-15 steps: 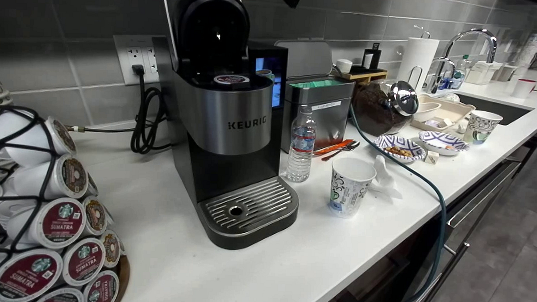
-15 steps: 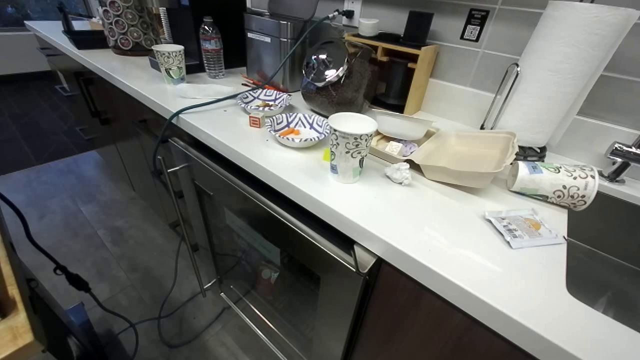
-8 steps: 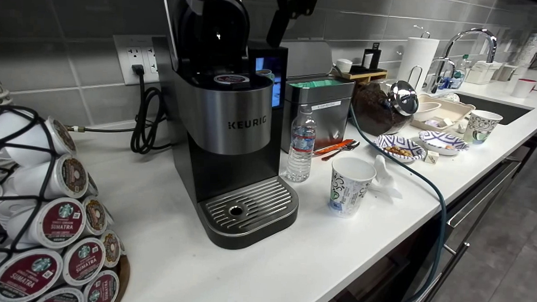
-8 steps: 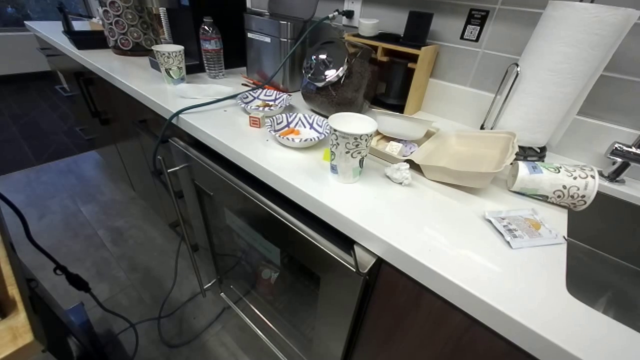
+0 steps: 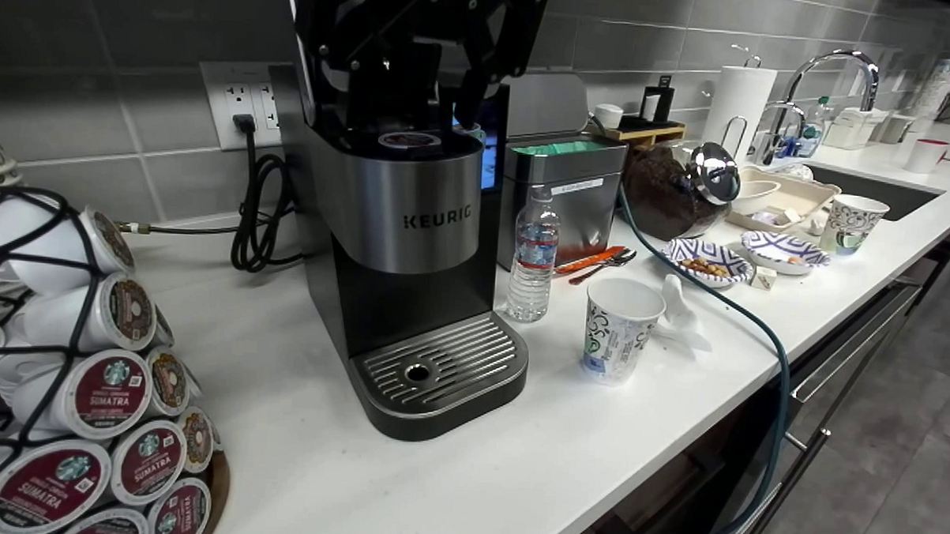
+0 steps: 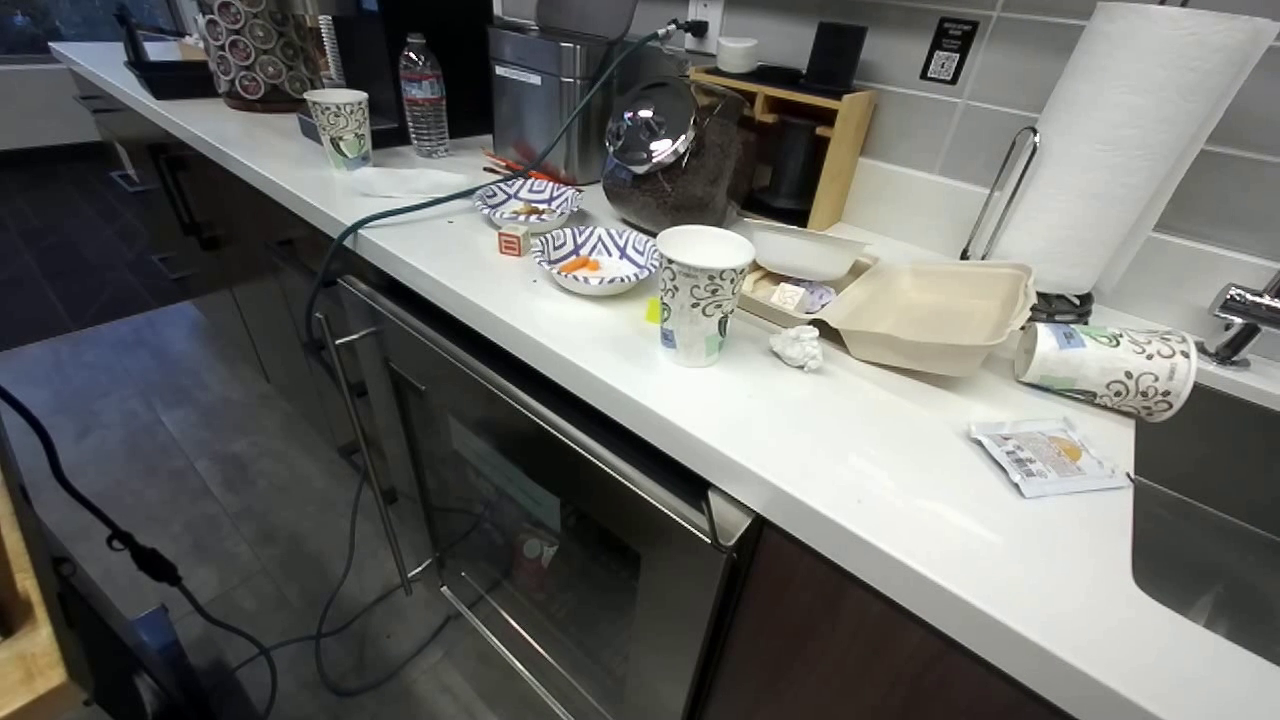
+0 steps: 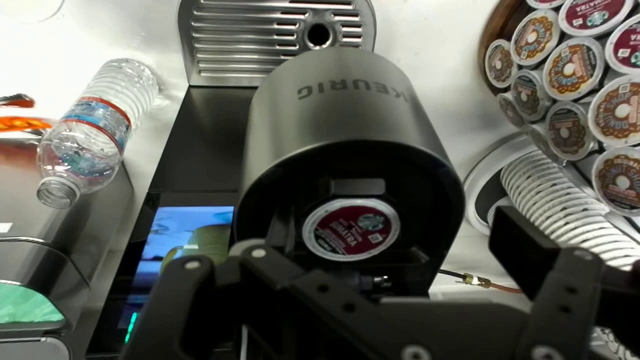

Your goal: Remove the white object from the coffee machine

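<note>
The coffee machine (image 5: 414, 213) is black and brushed silver, with its lid raised. It fills the middle of the wrist view (image 7: 340, 110), and its black side shows in an exterior view (image 6: 460, 60). A white-rimmed coffee pod (image 7: 351, 229) with a maroon Sumatra label sits in the open holder. Its top also shows in an exterior view (image 5: 410, 141). My gripper (image 5: 429, 107) is open and empty, pointing down just above the open holder. In the wrist view my gripper (image 7: 400, 240) has its fingers wide apart, one on each side of the pod. The pod's body is hidden inside the holder.
A water bottle (image 5: 533, 257) and a steel bin (image 5: 572, 211) stand beside the machine. A paper cup (image 5: 623, 331) stands in front of the bottle. A wire rack of pods (image 5: 98, 412) is on the opposite side. A green cable (image 5: 727, 299) crosses the counter.
My gripper has come down into view from the top edge, onto the area over the machine's open holder. The pod and the other things have not moved.
</note>
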Action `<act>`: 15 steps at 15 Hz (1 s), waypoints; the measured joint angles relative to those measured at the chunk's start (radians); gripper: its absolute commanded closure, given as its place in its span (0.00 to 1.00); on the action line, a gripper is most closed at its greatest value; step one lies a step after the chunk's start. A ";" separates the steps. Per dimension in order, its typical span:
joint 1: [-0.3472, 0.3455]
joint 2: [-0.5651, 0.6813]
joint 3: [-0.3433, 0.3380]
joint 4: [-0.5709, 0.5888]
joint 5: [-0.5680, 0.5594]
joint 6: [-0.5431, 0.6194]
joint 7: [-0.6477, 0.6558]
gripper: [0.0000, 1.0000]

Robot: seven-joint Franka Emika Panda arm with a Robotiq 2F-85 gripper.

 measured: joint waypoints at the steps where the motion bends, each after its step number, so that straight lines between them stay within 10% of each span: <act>1: 0.000 0.004 -0.001 0.004 -0.002 0.000 -0.006 0.00; 15: 0.003 0.050 -0.024 0.047 -0.057 0.001 -0.018 0.20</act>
